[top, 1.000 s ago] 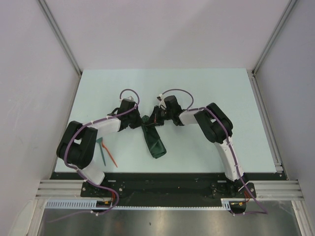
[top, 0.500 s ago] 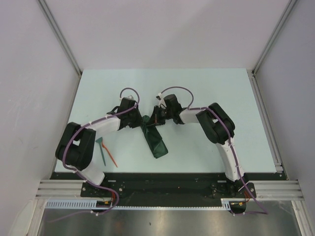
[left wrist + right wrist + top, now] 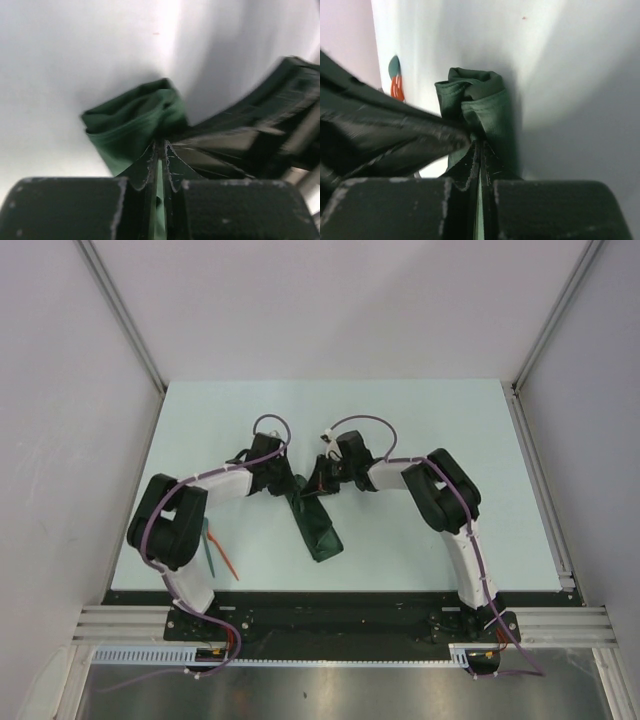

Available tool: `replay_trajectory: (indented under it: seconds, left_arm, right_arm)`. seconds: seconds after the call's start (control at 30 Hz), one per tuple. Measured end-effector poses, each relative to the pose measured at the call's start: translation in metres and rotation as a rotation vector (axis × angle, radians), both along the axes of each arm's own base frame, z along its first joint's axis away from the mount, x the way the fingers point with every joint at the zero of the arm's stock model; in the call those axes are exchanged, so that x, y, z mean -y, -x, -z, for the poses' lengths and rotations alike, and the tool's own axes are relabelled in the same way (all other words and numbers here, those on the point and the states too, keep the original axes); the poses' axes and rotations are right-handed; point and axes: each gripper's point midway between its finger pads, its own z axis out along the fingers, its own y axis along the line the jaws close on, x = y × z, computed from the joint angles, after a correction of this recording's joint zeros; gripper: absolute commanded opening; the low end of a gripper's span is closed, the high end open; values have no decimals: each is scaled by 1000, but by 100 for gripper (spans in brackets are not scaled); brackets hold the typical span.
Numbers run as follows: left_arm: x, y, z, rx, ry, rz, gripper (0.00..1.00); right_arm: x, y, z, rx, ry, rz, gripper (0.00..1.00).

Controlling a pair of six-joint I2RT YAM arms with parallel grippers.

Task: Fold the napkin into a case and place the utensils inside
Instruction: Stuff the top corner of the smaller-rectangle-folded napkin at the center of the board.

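**Napkin** (image 3: 316, 525): dark green cloth, folded to a narrow strip. It lies mid-table, running from the centre towards the near edge, with its far end bunched and raised.

**Left gripper** (image 3: 288, 487): at the strip's far end, on its left. In the wrist view, the fingers (image 3: 150, 167) are pressed together on a fold of the napkin.

**Right gripper** (image 3: 314, 488): at the same end, just beside the left one, with its fingers (image 3: 492, 165) clamped on the cloth.

**Orange-red utensil** (image 3: 230, 568) and **teal utensil** (image 3: 211, 558): lying together near the table's (image 3: 400, 410) near-left corner. They are well apart from the napkin and beside the left arm (image 3: 170, 530).
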Motion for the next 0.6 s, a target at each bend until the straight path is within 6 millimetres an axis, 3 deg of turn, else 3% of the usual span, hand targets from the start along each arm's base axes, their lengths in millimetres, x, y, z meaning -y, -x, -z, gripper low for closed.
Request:
replay_trajectory:
  seconds: [0.13, 0.27, 0.47, 0.6]
  left_arm:
    - [2, 0, 21, -50, 6, -3, 7]
    - [9, -3, 23, -49, 38, 6, 6]
    - [8, -3, 23, -48, 38, 4, 2]
    - [6, -2, 22, -43, 35, -1, 0]
  right_arm:
    - [8, 2, -2, -13, 13, 11, 0]
    - [20, 16, -12, -24, 31, 6, 0]
    - [36, 48, -43, 0, 18, -24, 0]
    - [40, 84, -41, -13, 18, -68, 0]
